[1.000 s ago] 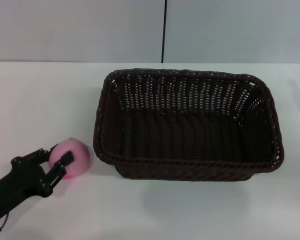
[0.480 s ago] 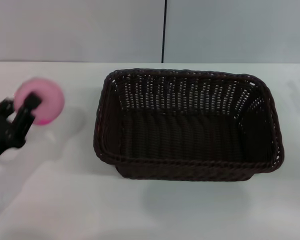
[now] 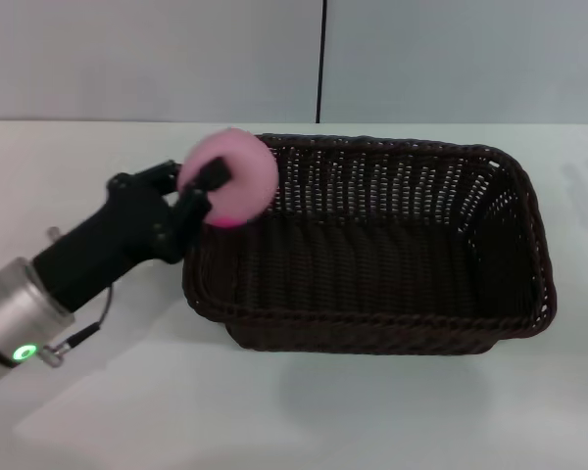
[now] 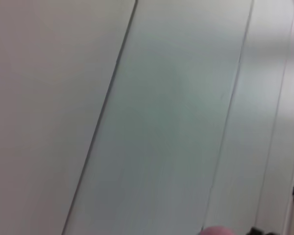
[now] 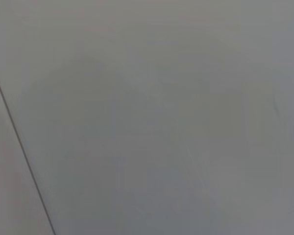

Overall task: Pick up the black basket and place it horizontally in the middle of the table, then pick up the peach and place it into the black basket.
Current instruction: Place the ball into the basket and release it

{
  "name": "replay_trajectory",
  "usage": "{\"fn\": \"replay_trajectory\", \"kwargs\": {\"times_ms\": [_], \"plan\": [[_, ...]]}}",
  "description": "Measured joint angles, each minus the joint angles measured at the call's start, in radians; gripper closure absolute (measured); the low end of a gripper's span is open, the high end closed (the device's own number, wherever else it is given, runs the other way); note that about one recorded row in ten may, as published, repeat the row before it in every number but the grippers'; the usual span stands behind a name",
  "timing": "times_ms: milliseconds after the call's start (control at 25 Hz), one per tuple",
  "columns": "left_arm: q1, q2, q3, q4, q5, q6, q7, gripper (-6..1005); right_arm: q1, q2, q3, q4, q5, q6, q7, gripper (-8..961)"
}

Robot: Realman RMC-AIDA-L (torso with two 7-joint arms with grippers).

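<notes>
My left gripper (image 3: 198,196) is matte black with angular linkage fingers, its black tapered wrist housing running into a brushed silver cylindrical forearm segment with a green indicator light, a small connector plug, and a thin dark cable looped underneath.

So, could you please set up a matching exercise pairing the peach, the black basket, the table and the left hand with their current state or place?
Things:
1. peach
2. black basket
3. table
4. left hand

States:
A. standing on the table, nothing inside
B. white, bearing the basket
C. shut on the fruit
D. held in the air at the basket's left rim

Pairs: 1-D, 2-A, 3-B, 4-C
</notes>
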Motion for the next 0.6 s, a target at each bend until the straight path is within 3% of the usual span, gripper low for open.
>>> {"fn": "replay_trajectory", "kwargs": {"times_ms": [160, 400, 600], "plan": [[-0.02, 0.001, 0.008, -0.06, -0.01, -0.115, 0.0, 866, -0.002, 0.0, 0.0, 0.002, 0.0, 0.0, 0.0, 560], [-0.019, 0.001, 0.009, -0.063, -0.01, -0.116, 0.001, 802, 0.001, 0.001, 0.0, 0.007, 0.0, 0.0, 0.0, 560], [-0.019, 0.003, 0.01, -0.063, -0.012, -0.11, 0.0, 623, 0.01, 0.001, -0.001, 0.012, 0.0, 0.0, -0.001, 560]]}}
